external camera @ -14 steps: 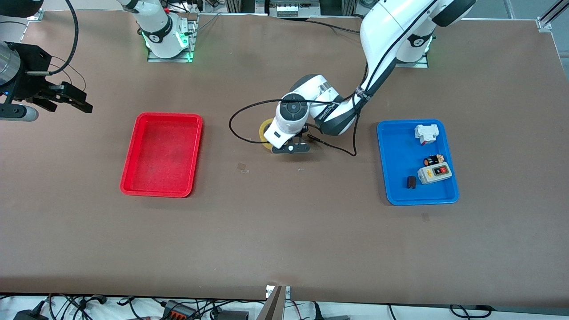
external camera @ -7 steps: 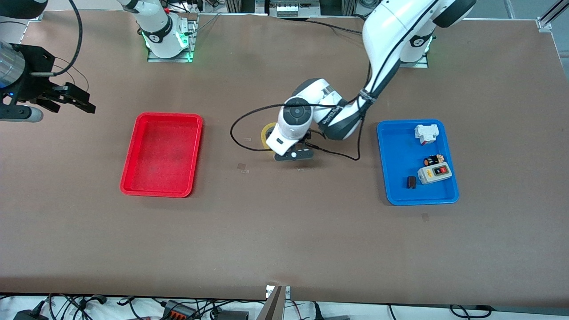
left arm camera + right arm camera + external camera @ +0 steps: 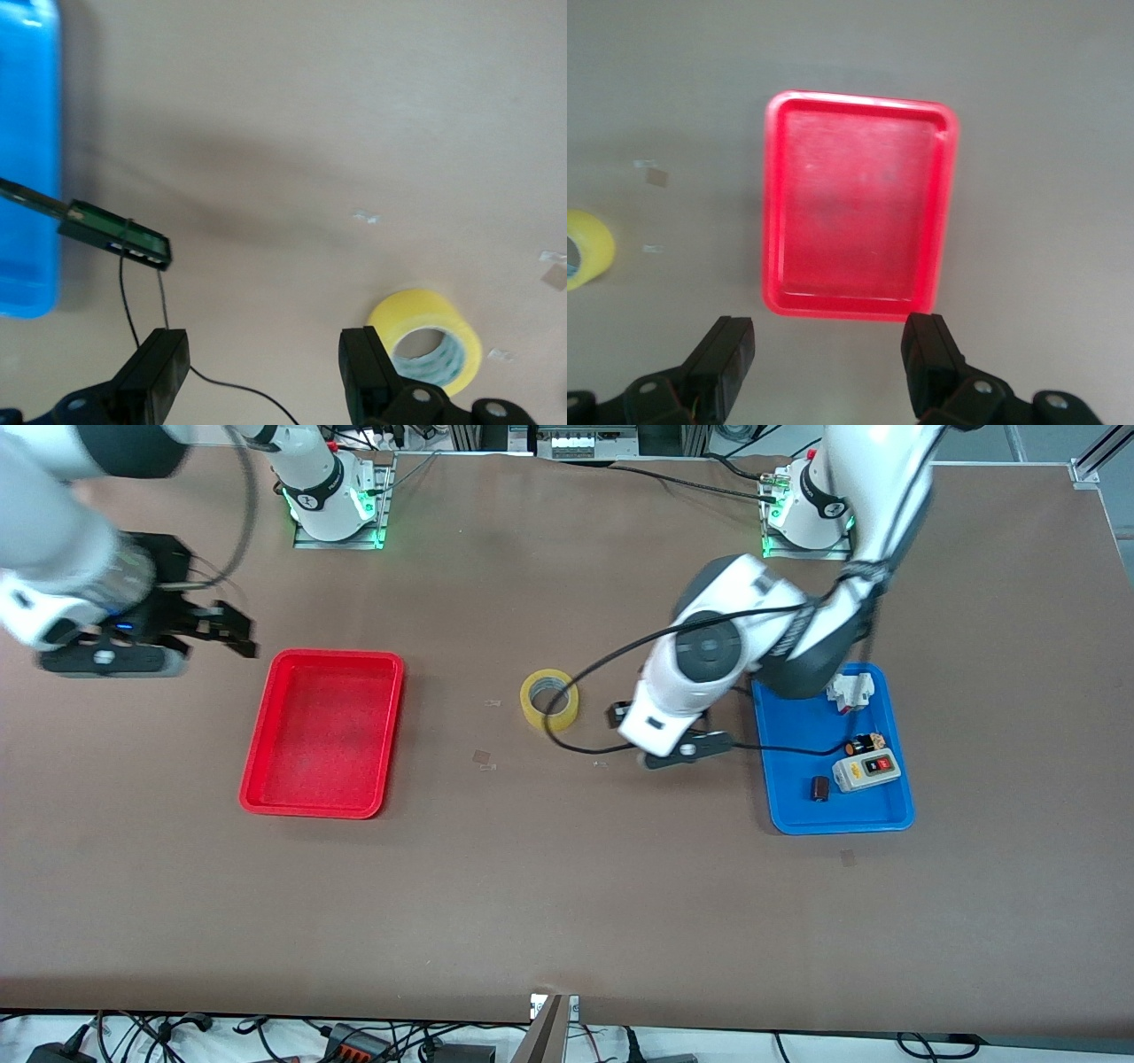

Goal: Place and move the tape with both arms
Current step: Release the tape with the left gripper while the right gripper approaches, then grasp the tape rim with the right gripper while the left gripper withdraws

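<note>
Tape (image 3: 549, 699) sits released mid-frame; left gripper (image 3: 671, 737) gapes empty beside it, right gripper (image 3: 213, 627) gapes upper left, pickup pending.

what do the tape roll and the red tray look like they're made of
Tape: likely glossy plastic film, translucent yellow, wound on a pale core, perhaps cardboard or plastic. Red tray: seemingly moulded plastic, judging by its uniform colour, rounded corners and raised rim, with a slightly scuffed floor.

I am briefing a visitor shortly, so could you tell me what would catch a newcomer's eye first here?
Probably the two bright trays: the red tray toward the right arm's end and the blue tray toward the left arm's end. Between them the yellow tape lies free on the table, with the left end effector, open, between the tape and the blue tray.
</note>
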### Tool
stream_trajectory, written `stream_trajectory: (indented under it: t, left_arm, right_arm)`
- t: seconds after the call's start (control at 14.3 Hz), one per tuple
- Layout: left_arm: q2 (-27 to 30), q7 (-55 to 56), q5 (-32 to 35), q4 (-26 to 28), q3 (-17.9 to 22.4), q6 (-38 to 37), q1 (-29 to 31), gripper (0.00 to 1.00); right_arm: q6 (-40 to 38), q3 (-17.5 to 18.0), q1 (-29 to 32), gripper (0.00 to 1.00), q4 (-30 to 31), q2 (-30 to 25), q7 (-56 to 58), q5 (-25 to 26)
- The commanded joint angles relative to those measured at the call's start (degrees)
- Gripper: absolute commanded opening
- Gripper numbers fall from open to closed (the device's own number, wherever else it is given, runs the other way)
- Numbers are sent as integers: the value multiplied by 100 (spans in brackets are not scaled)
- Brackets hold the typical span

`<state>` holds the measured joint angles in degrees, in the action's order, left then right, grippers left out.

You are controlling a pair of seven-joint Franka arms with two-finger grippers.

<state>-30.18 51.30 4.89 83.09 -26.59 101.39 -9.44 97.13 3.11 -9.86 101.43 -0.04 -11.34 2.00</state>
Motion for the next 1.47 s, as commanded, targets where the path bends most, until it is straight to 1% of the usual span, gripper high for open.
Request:
stream_trajectory:
  t: [0.0,0.21,0.42,0.56,0.63,0.7,0.77,0.84,0.91,1.05,1.12,1.26,1.33,1.4]
  left_arm:
    - [503,-418,100,269,-259,-548,687,100]
    - [881,-1085,100,182,-259,-1102,1364,100]
    - [1206,-1542,100,173,-259,-1358,1874,100]
    - [1400,-2077,38,164,-277,-1525,2330,100]
    - [1496,-2428,-58,129,-199,-1561,2542,100]
    - [1663,-2858,-215,129,37,-1613,2561,100]
    - [1795,-3271,-399,129,570,-1640,2474,100]
    - [1901,-3615,-628,129,985,-1710,2247,100]
    - [2093,-3966,-760,172,1493,-1737,2036,100]
    - [2401,-4372,-779,181,2356,-1772,1448,100]
    - [2490,-4409,-771,181,2569,-1789,1297,100]
    - [2622,-4418,-779,199,2580,-1790,1296,100]
    - [2718,-4427,-797,321,2580,-1755,1278,100]
    - [2771,-4444,-962,435,2580,-1711,1269,100]
  right_arm:
    - [472,-12,-541,98,411,3,-552,19]
    - [674,-12,-1166,98,430,354,-1228,28]
    - [1289,-12,-1790,98,439,899,-1888,46]
    - [1676,-12,-2203,98,430,1320,-2275,46]
    - [1843,-12,-2379,98,430,1496,-2459,46]
    - [2036,-12,-2546,98,439,1707,-2679,46]
    - [2221,-21,-2687,98,448,1857,-2811,54]
    - [2397,-30,-2784,98,439,2024,-2917,63]
    - [2590,-21,-2820,98,439,2191,-2962,55]
    - [2881,-21,-2925,98,439,2464,-2971,54]
    - [3012,-21,-2978,98,439,2613,-2971,54]
    - [3197,-30,-3092,98,439,2815,-3049,54]
    - [3329,-21,-3101,97,439,2912,-3120,54]
    - [3478,-21,-3119,97,439,3026,-3138,54]
